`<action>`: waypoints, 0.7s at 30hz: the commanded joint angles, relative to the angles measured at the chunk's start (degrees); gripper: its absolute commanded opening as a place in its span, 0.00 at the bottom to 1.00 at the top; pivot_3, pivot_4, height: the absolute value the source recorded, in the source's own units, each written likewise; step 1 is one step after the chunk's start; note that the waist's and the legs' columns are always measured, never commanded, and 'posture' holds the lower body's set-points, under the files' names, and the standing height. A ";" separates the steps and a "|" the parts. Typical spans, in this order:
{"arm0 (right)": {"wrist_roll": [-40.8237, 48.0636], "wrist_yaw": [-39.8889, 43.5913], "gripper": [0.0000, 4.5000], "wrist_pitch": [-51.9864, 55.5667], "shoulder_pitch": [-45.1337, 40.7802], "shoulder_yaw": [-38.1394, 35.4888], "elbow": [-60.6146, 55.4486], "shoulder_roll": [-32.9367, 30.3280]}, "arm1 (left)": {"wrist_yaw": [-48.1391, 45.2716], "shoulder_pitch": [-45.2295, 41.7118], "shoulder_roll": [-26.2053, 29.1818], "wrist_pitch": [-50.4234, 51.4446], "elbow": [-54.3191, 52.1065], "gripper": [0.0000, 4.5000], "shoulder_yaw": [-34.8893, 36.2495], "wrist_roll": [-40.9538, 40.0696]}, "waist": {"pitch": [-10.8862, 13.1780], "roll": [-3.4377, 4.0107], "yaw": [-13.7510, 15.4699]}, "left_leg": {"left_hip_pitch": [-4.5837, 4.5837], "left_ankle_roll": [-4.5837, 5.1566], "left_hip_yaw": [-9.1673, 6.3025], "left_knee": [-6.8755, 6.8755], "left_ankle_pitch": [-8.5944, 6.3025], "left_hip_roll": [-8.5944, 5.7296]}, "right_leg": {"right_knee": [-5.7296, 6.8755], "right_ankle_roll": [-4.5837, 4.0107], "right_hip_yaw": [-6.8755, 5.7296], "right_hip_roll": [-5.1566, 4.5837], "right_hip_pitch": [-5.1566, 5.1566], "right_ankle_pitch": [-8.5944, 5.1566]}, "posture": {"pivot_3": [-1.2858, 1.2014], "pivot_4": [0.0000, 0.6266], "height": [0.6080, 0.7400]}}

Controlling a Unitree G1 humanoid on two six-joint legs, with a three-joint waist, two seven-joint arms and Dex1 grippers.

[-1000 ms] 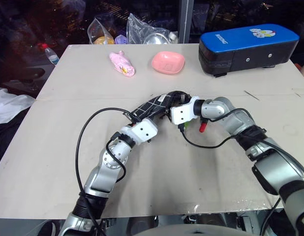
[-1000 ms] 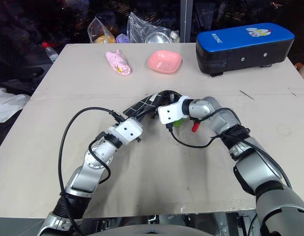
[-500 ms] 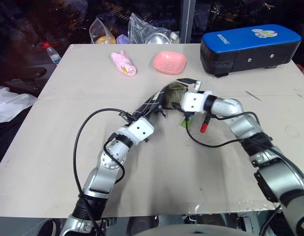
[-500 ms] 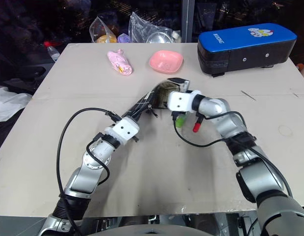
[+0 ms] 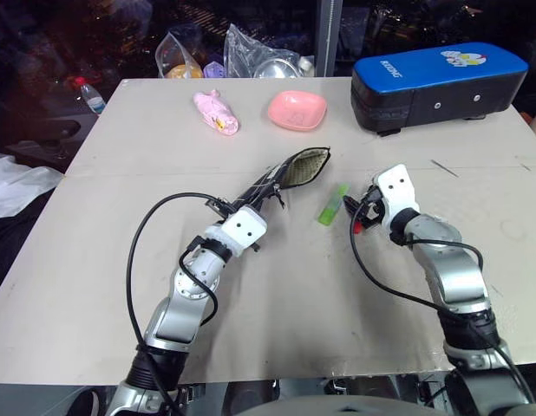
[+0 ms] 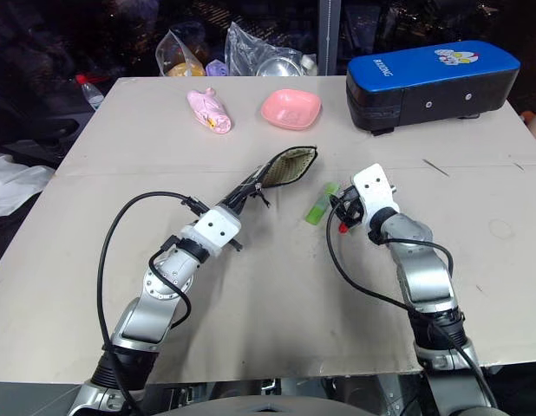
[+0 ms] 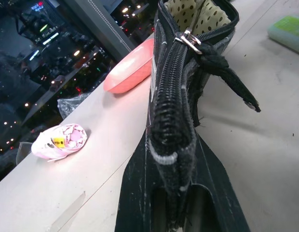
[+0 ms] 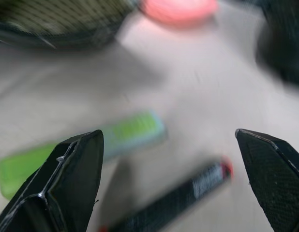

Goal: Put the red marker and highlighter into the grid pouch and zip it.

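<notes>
Holding the black grid-lined fabric pouch (image 5: 290, 173) open, the left gripper (image 5: 251, 208) is pinching it; green highlighter (image 5: 332, 204) and red-capped black marker (image 8: 178, 198) are lying just ahead of the wide-open, empty right gripper (image 8: 169, 159), still unloaded.

Two arms of rounded, brushed silver-grey metal segments are seen, joined by darker grey rings. Each arm is finished with a boxy white plastic wrist housing, the left wrist housing (image 5: 243, 227) marked by small dark screw holes, the right wrist housing (image 5: 395, 195) likewise. A black cable is looped wide beside the left arm (image 5: 192, 290) and plugged in near the wrist; a second black cable is draped beneath the right arm (image 5: 450, 277). Matte black, wedge-shaped fingers (image 8: 72, 181) with a finely textured surface are shown on the right gripper (image 8: 169, 183).
</notes>
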 commanded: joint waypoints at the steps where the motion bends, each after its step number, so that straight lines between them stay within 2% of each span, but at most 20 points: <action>1: 0.66 -5.26 0.98 8.27 -0.52 -1.87 -3.51 3.60 | 0.62 -0.67 -0.40 -0.60 -1.68 0.00 0.45 -0.51 | 0.00 0.00 -0.05 | 0.00 0.00 -0.02 0.00 0.00 0.00 | 0.00 0.00 0.00 0.00 0.00 0.00 | 0.52 0.24 0.83; 10: 1.33 -10.44 0.98 16.80 -3.12 -3.45 -0.32 7.69 | 0.94 -0.69 -0.81 -0.46 -1.60 0.00 0.23 0.00 | -0.01 -0.01 -0.11 | -0.01 0.02 -0.07 -0.03 -0.01 -0.03 | -0.02 0.00 0.00 0.02 0.00 0.00 | 0.52 0.24 0.83; 13: 0.88 -12.55 0.78 16.91 -3.71 -4.27 1.02 7.94 | 1.25 -0.31 -0.93 -0.31 -1.91 0.00 0.33 0.18 | -0.03 -0.04 -0.11 | -0.01 0.03 -0.07 -0.04 -0.02 -0.03 | -0.03 0.00 0.00 0.02 0.00 0.00 | 0.52 0.24 0.83; 17: 0.45 -16.07 0.37 16.02 -4.74 -6.24 2.41 9.07 | 1.66 0.20 -1.05 -0.16 -2.20 0.00 0.42 0.36 | -0.04 -0.04 -0.17 | 0.00 0.03 -0.07 -0.04 -0.02 -0.03 | -0.02 0.00 0.00 0.02 0.00 0.00 | 0.52 0.24 0.83; 18: 0.11 -17.36 0.22 15.24 -5.13 -6.98 3.04 9.44 | 1.81 0.35 -1.13 -0.12 -2.26 0.00 0.41 0.44 | -0.04 -0.04 -0.17 | 0.00 0.03 -0.07 -0.05 -0.02 -0.03 | -0.02 0.00 0.00 0.03 0.00 0.00 | 0.52 0.24 0.83; 20: -0.31 -19.39 0.19 13.30 -6.11 -8.36 4.32 9.75 | 2.09 0.51 -1.26 -0.09 -2.26 0.00 0.29 0.56 | -0.05 -0.06 -0.16 | 0.00 0.03 -0.10 -0.05 -0.02 -0.03 | -0.02 0.00 0.00 0.02 0.01 0.00 | 0.52 0.24 0.83; 21: -0.35 -20.07 0.11 12.30 -6.61 -9.00 4.86 9.71 | 2.17 0.52 -1.28 -0.08 -2.23 0.00 0.24 0.57 | -0.05 -0.07 -0.16 | 0.00 0.04 -0.12 -0.05 -0.02 -0.03 | -0.02 0.00 0.00 0.02 0.01 0.00 | 0.52 0.24 0.83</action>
